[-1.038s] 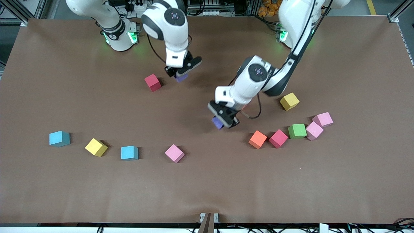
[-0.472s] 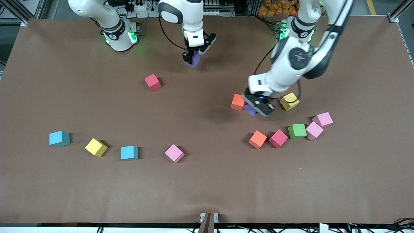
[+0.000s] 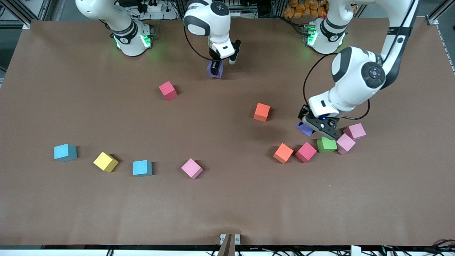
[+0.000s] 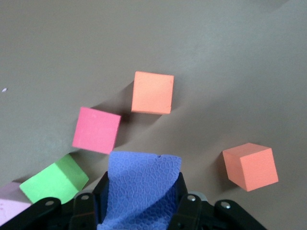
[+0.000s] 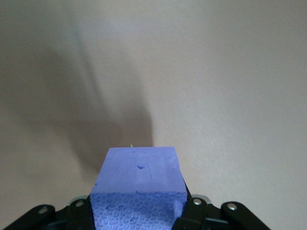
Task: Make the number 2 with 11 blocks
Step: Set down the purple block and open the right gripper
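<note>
My left gripper (image 3: 308, 128) is shut on a purple block (image 3: 305, 128) (image 4: 141, 184), well above the table beside the green block (image 3: 326, 144) (image 4: 53, 178) and a red block (image 3: 306, 152) (image 4: 97, 130). Two orange blocks (image 3: 283, 153) (image 3: 262, 112) lie close by. My right gripper (image 3: 215, 66) is shut on the second purple block (image 3: 215, 70) (image 5: 139, 187), low over bare table between the two bases. Another red block (image 3: 167, 90) sits mid-table. Two light blue blocks (image 3: 65, 152) (image 3: 142, 168) and a yellow block (image 3: 105, 161) lie toward the right arm's end.
Two pink cubes (image 3: 345, 143) (image 3: 354, 131) touch each other beside the green block, right under the left wrist. A third pink cube (image 3: 192, 168) lies next to the light blue block. The brown table (image 3: 227, 206) stretches wide toward the front camera.
The left gripper carried its purple block from beside the orange block toward the green and red blocks, and its arm now covers a yellow block. The right gripper shifted slightly with its purple block.
</note>
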Controlling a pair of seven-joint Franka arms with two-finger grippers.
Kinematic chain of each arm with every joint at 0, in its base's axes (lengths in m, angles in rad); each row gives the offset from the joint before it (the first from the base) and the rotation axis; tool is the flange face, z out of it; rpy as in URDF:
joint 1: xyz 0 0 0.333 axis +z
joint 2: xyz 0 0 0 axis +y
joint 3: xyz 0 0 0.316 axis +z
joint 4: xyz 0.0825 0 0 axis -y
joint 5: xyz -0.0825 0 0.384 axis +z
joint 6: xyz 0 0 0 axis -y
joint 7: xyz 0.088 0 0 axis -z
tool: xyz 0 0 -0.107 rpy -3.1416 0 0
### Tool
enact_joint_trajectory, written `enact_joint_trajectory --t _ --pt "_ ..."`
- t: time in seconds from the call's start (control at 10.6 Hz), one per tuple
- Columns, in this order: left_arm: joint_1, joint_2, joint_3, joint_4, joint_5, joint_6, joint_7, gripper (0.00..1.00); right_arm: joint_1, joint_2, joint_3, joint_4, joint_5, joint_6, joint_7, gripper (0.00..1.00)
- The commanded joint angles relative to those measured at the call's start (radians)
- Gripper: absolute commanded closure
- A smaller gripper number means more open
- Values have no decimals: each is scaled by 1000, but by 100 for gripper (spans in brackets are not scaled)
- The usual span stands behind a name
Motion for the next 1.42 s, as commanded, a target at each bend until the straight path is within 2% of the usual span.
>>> enact_joint_trajectory --t 0.0,0.38,0.47,0.75,1.23,1.32 --pt "50 -6 -9 1 34 -38 7 79 26 56 -6 74 -7 -17 -42 40" --pt "76 0 -12 2 39 -60 4 78 80 146 -9 167 -4 -47 11 43" --pt "78 3 -12 5 39 -60 9 78 82 148 -9 183 -6 -90 10 43" --pt "78 2 -9 16 39 -92 7 78 85 156 -9 197 -13 -98 8 43" --pt "116 -1 -9 102 39 -207 3 78 85 185 -9 221 -19 -96 7 35" --pt "119 0 -9 126 39 -236 3 78 85 188 -9 223 -19 -96 7 31"
